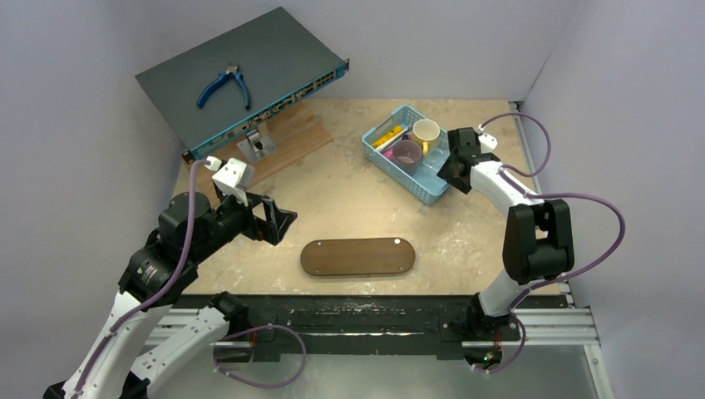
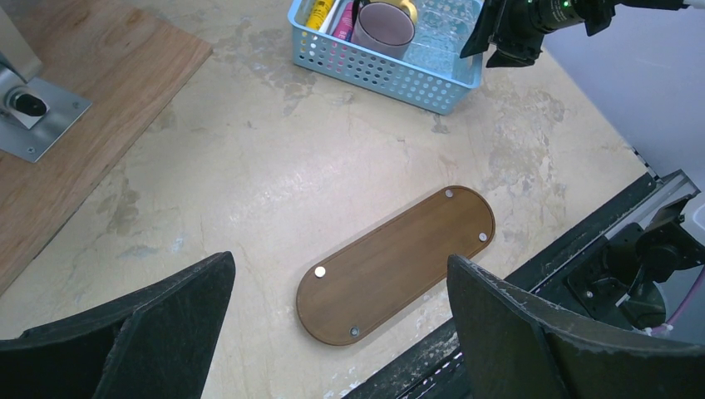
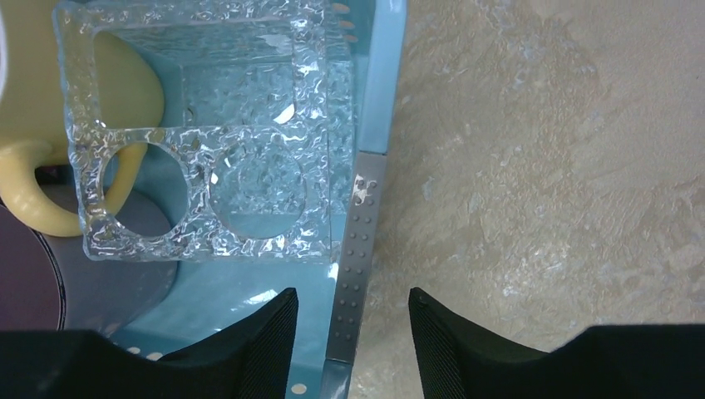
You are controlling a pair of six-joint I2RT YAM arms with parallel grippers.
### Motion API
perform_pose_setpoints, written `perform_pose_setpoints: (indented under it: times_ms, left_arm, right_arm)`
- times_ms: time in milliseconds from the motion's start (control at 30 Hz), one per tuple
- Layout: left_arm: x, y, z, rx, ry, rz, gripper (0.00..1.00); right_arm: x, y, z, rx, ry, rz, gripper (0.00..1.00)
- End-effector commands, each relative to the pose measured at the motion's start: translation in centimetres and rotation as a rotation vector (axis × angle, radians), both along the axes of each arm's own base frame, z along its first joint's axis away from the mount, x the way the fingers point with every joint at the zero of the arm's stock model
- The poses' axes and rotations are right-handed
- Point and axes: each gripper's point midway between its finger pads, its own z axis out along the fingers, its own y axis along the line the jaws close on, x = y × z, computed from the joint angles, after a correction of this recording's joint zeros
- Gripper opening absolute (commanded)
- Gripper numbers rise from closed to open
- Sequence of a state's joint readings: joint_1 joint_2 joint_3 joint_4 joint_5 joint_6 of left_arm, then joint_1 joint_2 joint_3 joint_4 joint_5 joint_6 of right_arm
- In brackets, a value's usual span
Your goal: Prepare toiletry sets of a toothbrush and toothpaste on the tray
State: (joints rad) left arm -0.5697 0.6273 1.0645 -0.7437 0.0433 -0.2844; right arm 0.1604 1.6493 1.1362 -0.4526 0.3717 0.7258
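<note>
The dark-brown oval tray (image 1: 357, 256) lies bare near the table's front edge; it also shows in the left wrist view (image 2: 399, 262). The yellow toothpaste (image 2: 320, 12) and the pink toothpaste (image 2: 342, 25) lie in the blue mesh basket (image 1: 426, 189). My left gripper (image 1: 281, 221) is open and empty, left of the tray and above the table (image 2: 339, 262). My right gripper (image 1: 451, 172) is open at the basket's right wall (image 3: 352, 295). Its fingers straddle a grey dotted strip (image 3: 357, 249) that is part of the basket's rim along that wall. No toothbrush shows clearly.
The basket also holds a yellow mug (image 1: 426, 131), a purple mug (image 1: 406, 153) and a clear textured holder (image 3: 208, 141). A tilted network switch (image 1: 249, 66) with blue pliers (image 1: 224, 86) sits back left, over a wooden board (image 1: 291, 137) with a metal bracket (image 1: 256, 144).
</note>
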Motion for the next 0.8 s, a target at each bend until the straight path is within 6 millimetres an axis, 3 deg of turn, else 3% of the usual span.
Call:
perform_pose_setpoints:
  times_ms: [0, 233, 367, 600, 767]
  left_arm:
    - [0.3, 0.0, 0.1, 0.011, -0.015, 0.0, 0.98]
    - [0.2, 0.1, 0.2, 0.01, -0.019, 0.002, 0.98]
    - [0.2, 0.1, 0.2, 0.01, -0.02, 0.002, 0.98]
    - [0.1, 0.1, 0.3, 0.008, -0.024, 0.002, 0.98]
    - [0.0, 0.2, 0.4, 0.005, -0.026, 0.002, 0.98]
  right_arm:
    - [0.4, -0.6, -0.3, -0.003, -0.008, -0.001, 0.52]
    - [0.6, -0.5, -0.6, 0.011, -0.005, 0.014, 0.38]
    - [0.6, -0.2, -1.1, 0.02, 0.004, 0.029, 0.34]
    - [0.2, 0.3, -1.3, 0.035, -0.002, 0.067, 0.01]
    - [0.0, 0.2, -0.8, 0.022, -0.022, 0.098, 0.0]
